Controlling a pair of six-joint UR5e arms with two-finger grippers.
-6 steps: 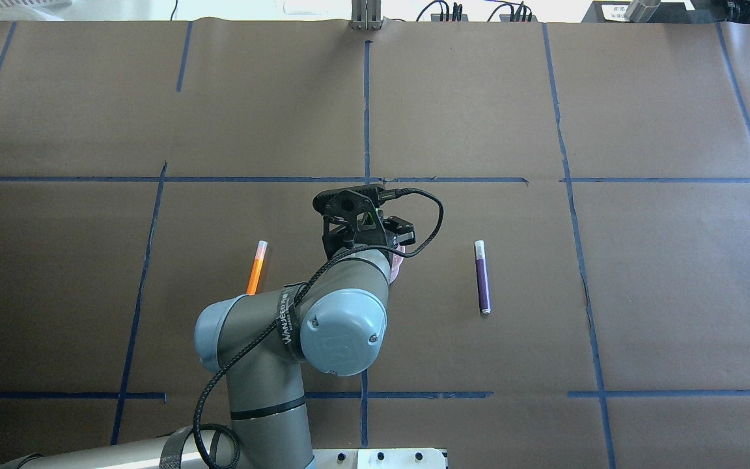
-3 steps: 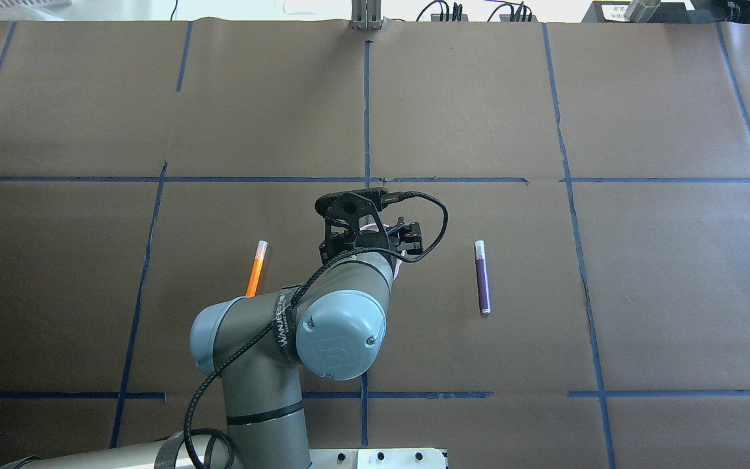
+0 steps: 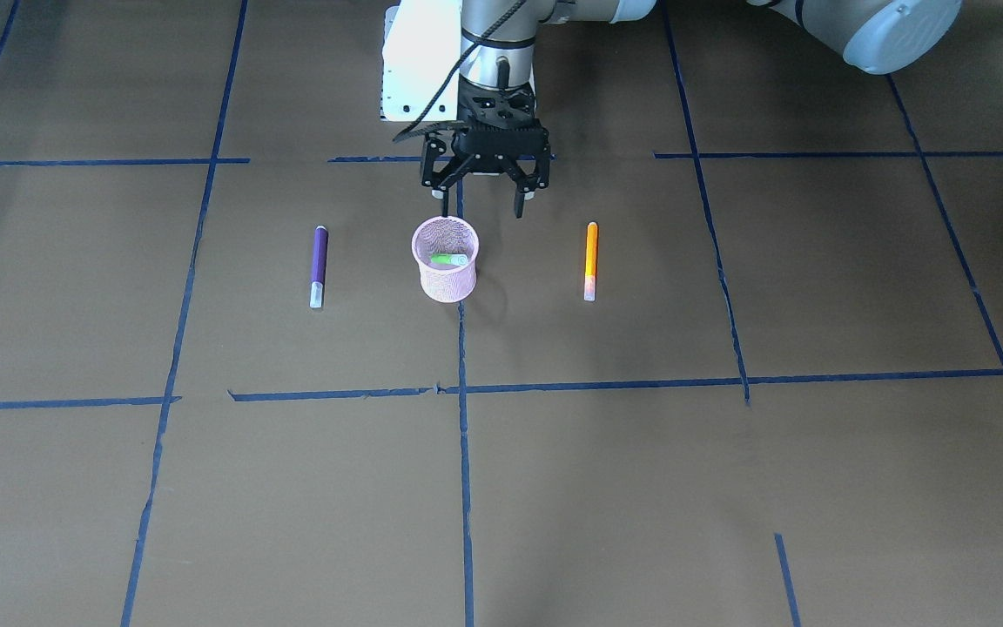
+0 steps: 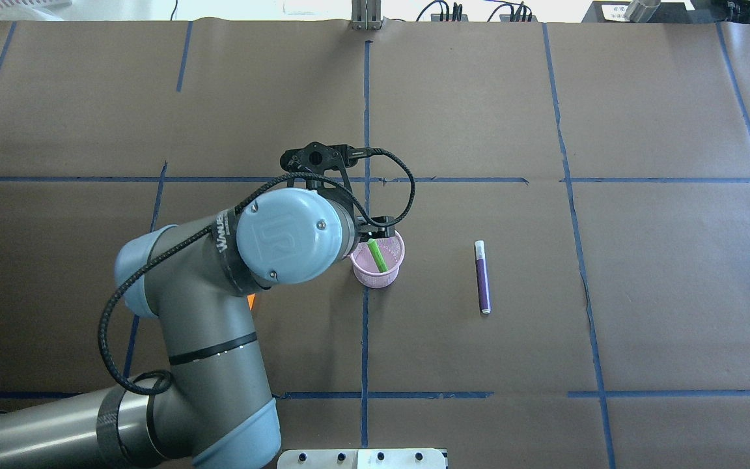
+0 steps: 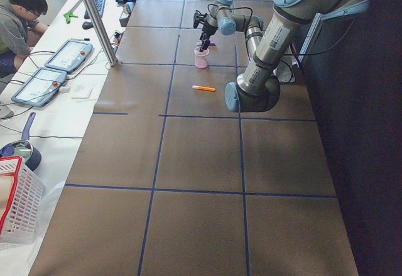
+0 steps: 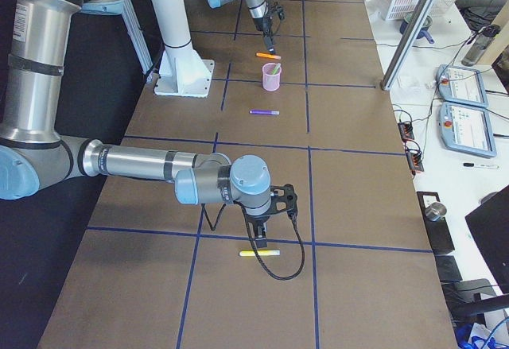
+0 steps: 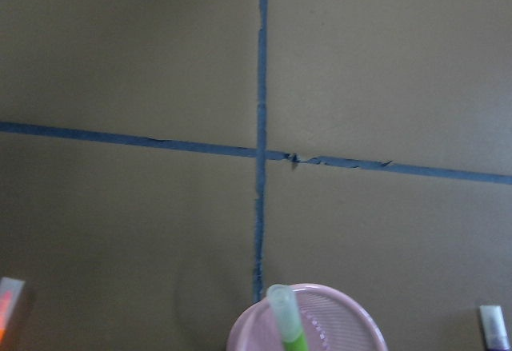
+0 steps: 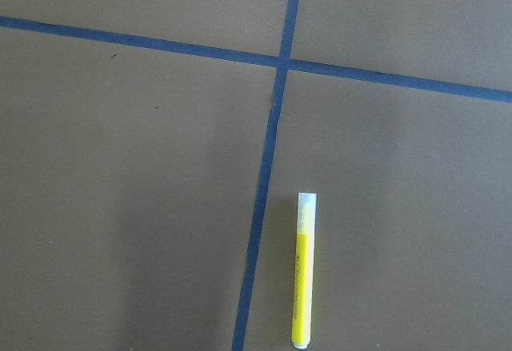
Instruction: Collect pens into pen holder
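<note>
The pink mesh pen holder (image 3: 445,272) (image 4: 380,268) stands at the table's middle with the green pen (image 3: 447,259) (image 4: 377,255) leaning inside it. My left gripper (image 3: 481,207) hangs open and empty just above it, on the robot's side of its rim. The purple pen (image 3: 319,264) (image 4: 482,277) and the orange pen (image 3: 590,259) lie flat on either side of the holder. In the overhead view my left arm hides nearly all of the orange pen. My right gripper (image 6: 263,223) hovers over a yellow pen (image 8: 303,275) far off; it is empty, but I cannot tell whether it is open or closed.
Blue tape lines (image 3: 461,387) cross the brown paper table. A person (image 5: 16,21) sits beyond the far table edge with tablets (image 5: 53,68) and cables. A white basket (image 5: 16,204) stands off the table's end.
The green pen has left my left gripper and now rests in the pen holder. The left arm's elbow and wrist have swung to the view's left, uncovering the holder and covering the orange pen.
</note>
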